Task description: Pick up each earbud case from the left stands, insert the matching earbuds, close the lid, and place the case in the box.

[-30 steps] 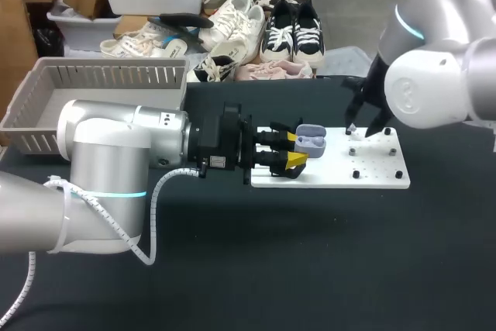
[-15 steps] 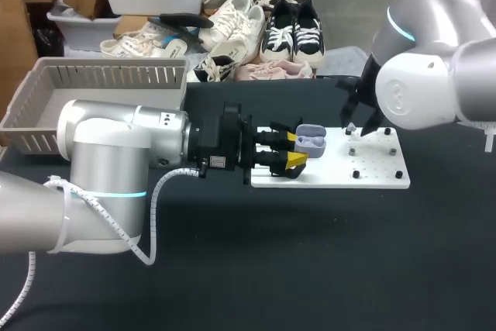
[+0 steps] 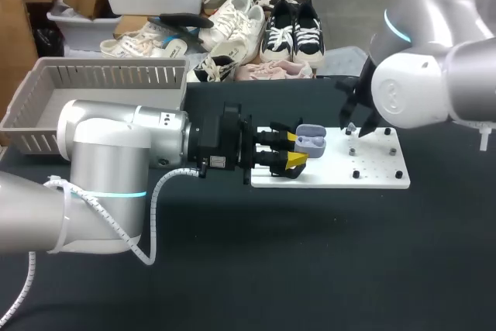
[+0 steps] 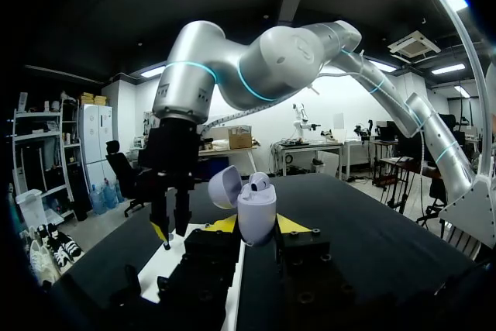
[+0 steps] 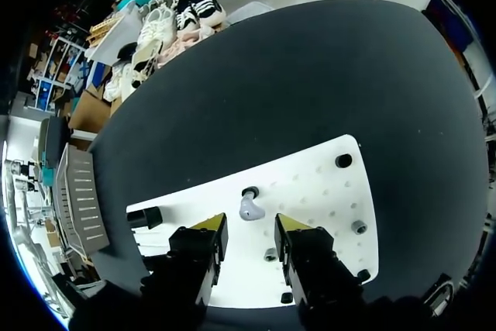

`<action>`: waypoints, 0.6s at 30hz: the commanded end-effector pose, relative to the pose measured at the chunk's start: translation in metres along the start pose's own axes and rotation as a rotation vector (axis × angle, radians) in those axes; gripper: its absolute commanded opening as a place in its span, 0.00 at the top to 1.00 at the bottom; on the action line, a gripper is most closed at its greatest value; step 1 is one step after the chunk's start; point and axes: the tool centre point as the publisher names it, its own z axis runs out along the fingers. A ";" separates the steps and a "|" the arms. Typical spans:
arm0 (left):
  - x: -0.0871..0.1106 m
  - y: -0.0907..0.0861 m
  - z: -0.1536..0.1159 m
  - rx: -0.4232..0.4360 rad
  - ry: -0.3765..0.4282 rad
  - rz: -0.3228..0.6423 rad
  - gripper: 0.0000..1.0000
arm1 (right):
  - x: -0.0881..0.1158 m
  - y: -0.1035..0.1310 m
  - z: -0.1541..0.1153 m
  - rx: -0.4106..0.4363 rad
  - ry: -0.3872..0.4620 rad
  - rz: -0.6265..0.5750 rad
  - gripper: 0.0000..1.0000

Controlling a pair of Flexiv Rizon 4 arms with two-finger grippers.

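A black surface [image 3: 310, 269] carries the work, with the silver left arm [image 3: 116, 153] stretched across it from the left and the bulky silver right arm [image 3: 434, 91] coming in from the right. Behind the left arm stands the grey slatted plastic box [image 3: 108, 77]. No case shows in it, though the arm hides part of its floor, so the task looks to be at an early or middle stage. Just ahead of the left arm lies a flat white perforated board [image 3: 372, 180] studded with short black pegs [image 5: 343, 161]. The left jaws are closed from both sides on a pale lavender earbud case [image 3: 311, 143], held over the board's left end with its lid open. One white earbud [image 4: 260, 184] appears to sit in the case already. The right jaws hang over the board's far edge, parted and holding nothing, with a second pale earbud [image 5: 249, 207] resting on the board just ahead of them, in line with the gap and untouched. That earbud has yet to be gripped and seated, the lid closed, and the case carried to the box. No other case shows on the board. The pegs crowd close around the loose earbud, and the two jaws work near each other.
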 end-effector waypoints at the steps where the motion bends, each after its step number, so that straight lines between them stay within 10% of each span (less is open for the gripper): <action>1: 0.000 -0.001 0.001 -0.007 -0.001 0.002 1.00 | -0.003 0.002 0.001 0.004 0.001 0.002 0.63; 18: 0.000 -0.001 0.001 -0.007 -0.001 0.002 1.00 | -0.008 0.002 0.003 0.014 -0.006 0.009 0.66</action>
